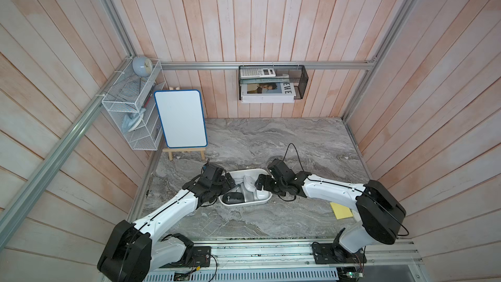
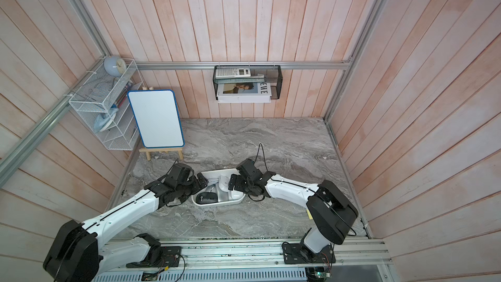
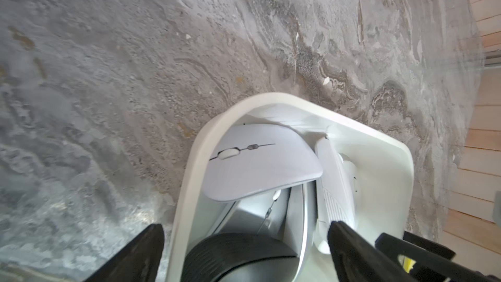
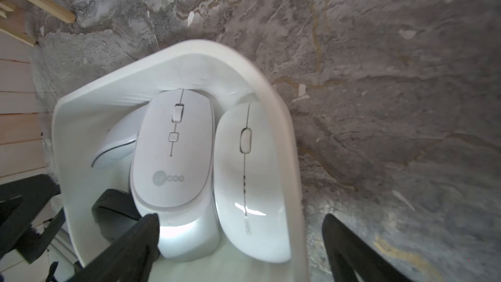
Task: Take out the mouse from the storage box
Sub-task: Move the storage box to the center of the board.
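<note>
The storage box (image 1: 244, 204) (image 2: 217, 204) is a shallow white tub on the grey marble table, between my two arms. Several mice lie in it: a black mouse (image 1: 231, 199) (image 3: 238, 256), a matte white mouse (image 3: 260, 169), a white mouse with a grey logo (image 4: 173, 153) and a glossy white mouse (image 4: 252, 174). My left gripper (image 1: 230, 182) (image 3: 245, 245) is open and straddles the box's left wall (image 3: 189, 174), with the black mouse between its fingers. My right gripper (image 1: 260, 183) (image 4: 241, 237) is open across the right wall (image 4: 287, 136), and the glossy mouse lies between its fingers.
A whiteboard on a wooden easel (image 1: 180, 118) stands at the back left, beside a white wire rack (image 1: 130, 109). A black mesh basket (image 1: 272, 84) with a calculator and a magazine hangs on the back wall. Yellow sticky notes (image 1: 342, 211) lie under my right arm.
</note>
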